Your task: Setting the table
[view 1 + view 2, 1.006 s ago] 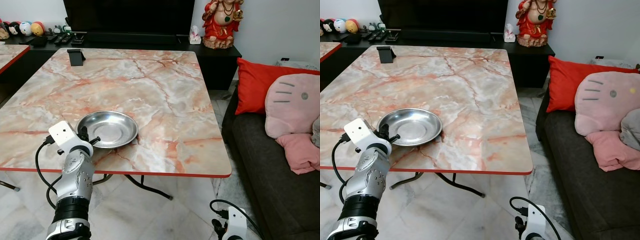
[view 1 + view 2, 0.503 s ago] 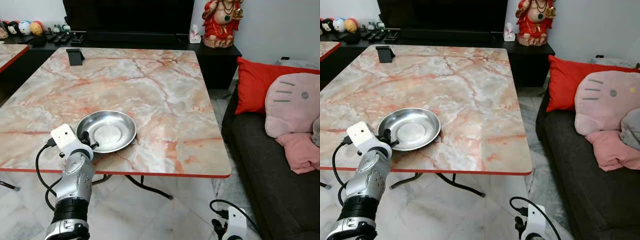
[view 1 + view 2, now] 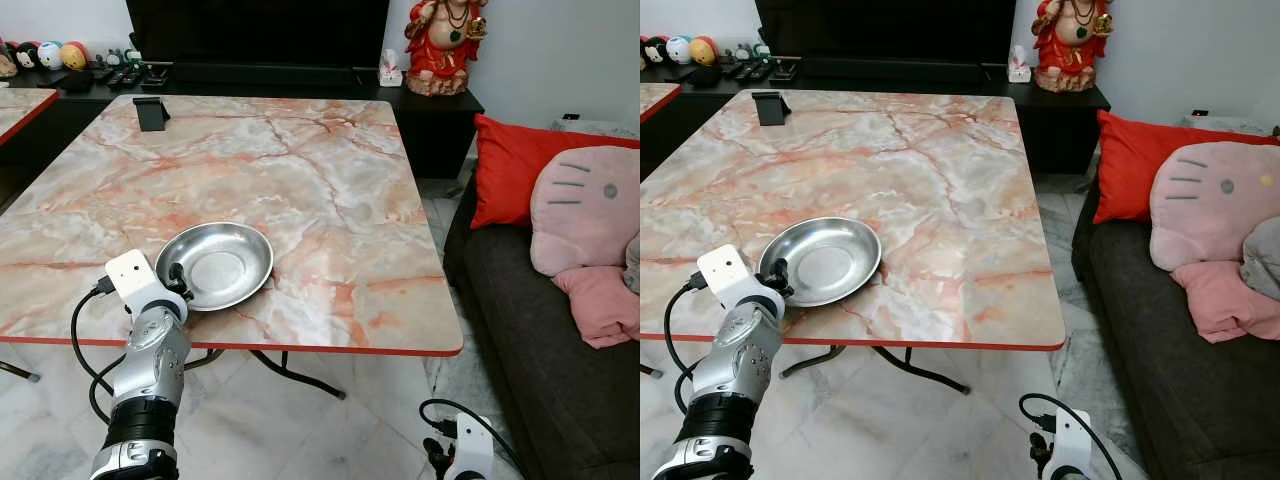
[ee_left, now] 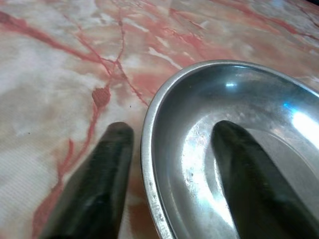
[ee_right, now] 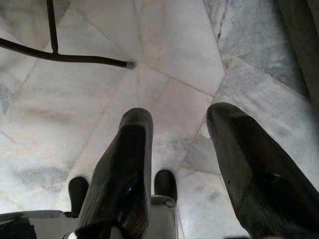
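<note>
A round steel plate [image 3: 225, 262] lies on the marble table [image 3: 330, 200], near its front left edge. My left gripper [image 3: 177, 276] is at the plate's near-left rim and is open. In the left wrist view one finger [image 4: 99, 174] rests on the table outside the plate's rim [image 4: 149, 149], while the other finger [image 4: 249, 174] reaches inside the plate. There is a gap between the rim and each finger. My right gripper [image 5: 179, 117] hangs low beside the table over the floor, open and holding nothing.
A small black phone stand [image 3: 151, 113] sits at the table's far left corner. A dark sofa [image 3: 540, 330] with a red cushion [image 3: 510, 170] and a pink plush pillow [image 3: 585, 210] runs along the right. A black cabinet [image 3: 260, 75] with a red figurine [image 3: 445, 45] stands behind.
My left gripper has moved slightly to the right and a little back, so its fingers now straddle the plate's rim. The plate has shifted slightly and looks rounder, as if tipped. The right arm has not moved.
</note>
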